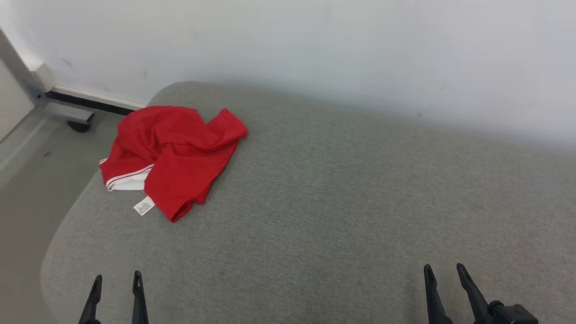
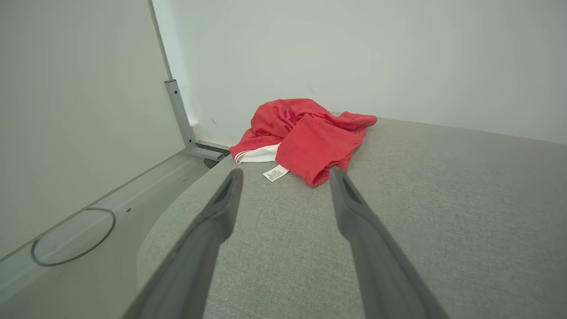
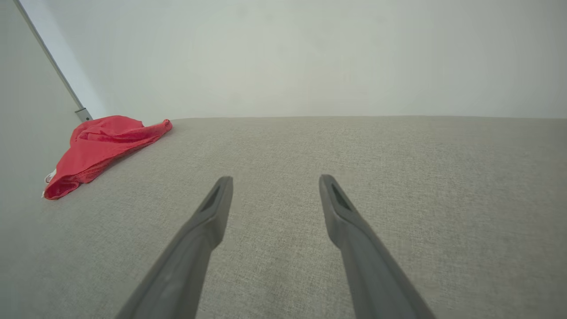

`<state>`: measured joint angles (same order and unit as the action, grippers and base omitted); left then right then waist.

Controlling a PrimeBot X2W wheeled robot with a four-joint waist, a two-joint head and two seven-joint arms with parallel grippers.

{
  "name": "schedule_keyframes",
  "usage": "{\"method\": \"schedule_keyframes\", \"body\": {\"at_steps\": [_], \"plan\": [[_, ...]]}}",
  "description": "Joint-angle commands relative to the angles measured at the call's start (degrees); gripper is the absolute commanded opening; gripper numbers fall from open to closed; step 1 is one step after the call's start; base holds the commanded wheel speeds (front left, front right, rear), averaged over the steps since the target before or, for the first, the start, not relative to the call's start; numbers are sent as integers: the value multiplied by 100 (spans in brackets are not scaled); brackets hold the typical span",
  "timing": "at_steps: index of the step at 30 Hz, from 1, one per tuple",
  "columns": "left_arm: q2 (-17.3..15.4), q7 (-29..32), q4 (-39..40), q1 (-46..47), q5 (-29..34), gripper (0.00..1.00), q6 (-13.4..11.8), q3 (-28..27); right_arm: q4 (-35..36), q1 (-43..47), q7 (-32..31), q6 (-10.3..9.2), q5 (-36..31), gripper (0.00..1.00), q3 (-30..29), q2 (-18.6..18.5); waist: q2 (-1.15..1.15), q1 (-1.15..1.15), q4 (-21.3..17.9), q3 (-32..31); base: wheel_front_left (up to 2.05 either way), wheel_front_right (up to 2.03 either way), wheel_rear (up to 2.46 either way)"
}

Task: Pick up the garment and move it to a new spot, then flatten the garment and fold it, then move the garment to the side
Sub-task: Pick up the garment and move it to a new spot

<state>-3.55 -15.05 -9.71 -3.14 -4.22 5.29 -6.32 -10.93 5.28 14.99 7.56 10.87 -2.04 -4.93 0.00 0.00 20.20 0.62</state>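
Red garment (image 1: 173, 153) is lying crumpled on the grey padded surface (image 1: 337, 202) — nothing begun, I judge; my left claw (image 1: 118, 275) and right claw (image 1: 443, 266) are hovering spread, empty.

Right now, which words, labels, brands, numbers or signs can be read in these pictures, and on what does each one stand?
White tag at the near edge of the red garment: it carries dark printed lines, too small and blurred to read.
Nothing else bears text: no writing is visible on the grey cushion or the wall.
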Motion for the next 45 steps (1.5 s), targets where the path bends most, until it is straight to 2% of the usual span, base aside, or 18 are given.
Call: {"method": "schedule_keyframes", "body": {"at_steps": [1, 6, 18, 25, 34, 45], "plan": [[-4, -18, 3, -48, -66, 100, -20, -14, -14, 57, 26, -15, -31, 100, 27, 17, 0, 0, 567, -32, 0, 0, 0], [-1, -18, -4, -129, -82, 100, -42, -75, -31, 15, 26, -15, -24, 100, 95, -6, 0, 0, 842, -61, 0, 0, 0], [24, -18, 129, -221, -155, 100, -135, -204, -130, -151, 27, -16, 12, 100, 283, -134, 0, 0, 895, 32, 0, 0, 0], [3, -18, -1, 123, -179, 100, -100, -198, -79, -110, 27, -15, 30, 100, 203, -146, 0, 0, 864, 85, 0, 0, 0], [-264, -18, -259, 1297, -298, 100, 18, -176, 102, -552, 26, -16, -99, 100, 315, -461, 0, 0, 326, 662, 0, 0, 0], [-638, -18, -815, 3130, -628, 100, 90, -491, 629, -1093, 26, -16, -116, 100, 342, -862, 0, 0, -633, 1762, 0, 0, 0]]}}
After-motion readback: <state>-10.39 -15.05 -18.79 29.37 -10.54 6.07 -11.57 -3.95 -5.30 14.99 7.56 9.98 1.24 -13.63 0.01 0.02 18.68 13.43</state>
